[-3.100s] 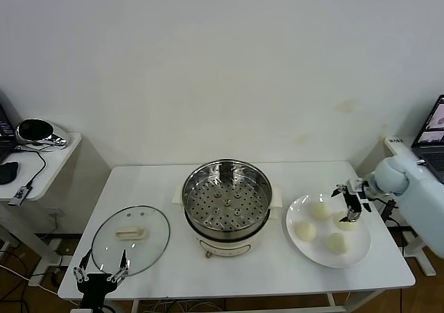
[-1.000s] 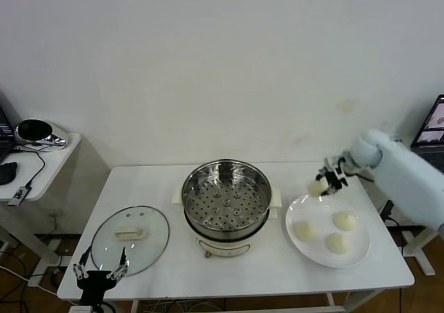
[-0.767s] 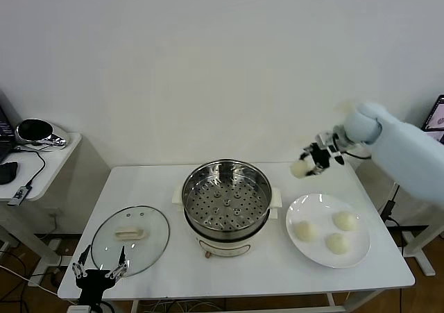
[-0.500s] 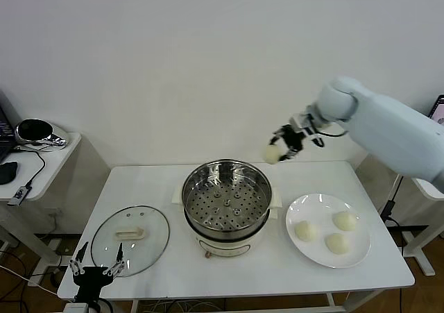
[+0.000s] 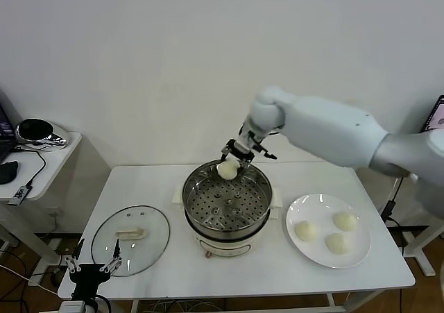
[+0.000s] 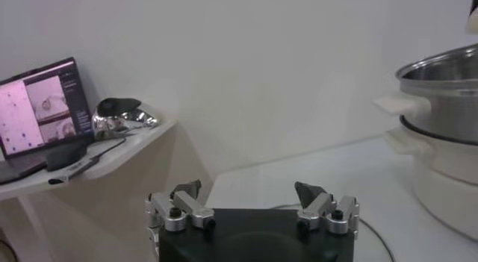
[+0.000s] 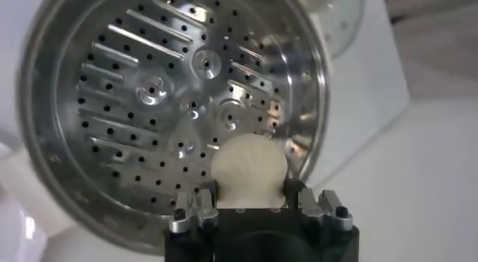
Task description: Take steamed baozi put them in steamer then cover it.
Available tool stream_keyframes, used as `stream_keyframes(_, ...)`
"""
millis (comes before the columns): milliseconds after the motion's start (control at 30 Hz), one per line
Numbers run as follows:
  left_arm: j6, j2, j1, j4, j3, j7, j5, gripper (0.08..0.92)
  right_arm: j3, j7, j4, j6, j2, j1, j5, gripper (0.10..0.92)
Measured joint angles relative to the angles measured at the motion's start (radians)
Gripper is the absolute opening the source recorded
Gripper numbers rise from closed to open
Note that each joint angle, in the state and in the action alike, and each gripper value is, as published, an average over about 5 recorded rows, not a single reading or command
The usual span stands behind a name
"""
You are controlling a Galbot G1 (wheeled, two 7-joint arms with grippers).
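Note:
My right gripper (image 5: 231,164) is shut on a cream-white baozi (image 5: 227,169) and holds it above the far rim of the steamer (image 5: 227,203). In the right wrist view the baozi (image 7: 249,170) sits between the fingers over the perforated tray (image 7: 172,107), which holds nothing. Three more baozi (image 5: 305,230) lie on the white plate (image 5: 358,249) at the right. The glass cover (image 5: 131,239) with its cream handle lies flat on the table left of the steamer. My left gripper (image 5: 92,268) is open and empty, raised over the table's front left corner, by the cover.
A side table (image 5: 41,162) with a shiny object and cables stands to the left. A laptop (image 5: 438,127) shows at the far right edge. In the left wrist view the steamer's side (image 6: 444,136) and a laptop (image 6: 41,110) appear.
My right gripper has lifted one baozi off the plate and carried it left, from above the plate to above the steamer. The plate now holds three. The left arm has hardly moved.

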Motion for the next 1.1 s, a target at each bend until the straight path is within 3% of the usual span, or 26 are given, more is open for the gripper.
stream_keyframes(267, 0.0, -0.001, -0.005, 0.001, 0.002, 0.0, 0.0, 0.823, -0.021, 0.031, -0.045, 0.078, 0.043, -0.028, -0.088, 0.573)
stream_keyframes(700, 0.004, -0.016, -0.007, -0.014, 0.012, -0.002, 0.002, 0.823, -0.023, 0.059, -0.08, 0.122, 0.067, -0.035, -0.133, 0.814)
stream_keyframes(867, 0.007, -0.014, -0.003, -0.025, 0.007, -0.002, 0.001, 0.823, -0.036, 0.023, -0.01, 0.028, 0.014, 0.021, -0.029, 0.822)
stream_keyframes(1100, 0.011, -0.004, -0.006, -0.03, 0.009, -0.001, 0.0, 0.823, -0.058, -0.024, 0.183, -0.27, -0.17, 0.119, 0.15, 0.823)
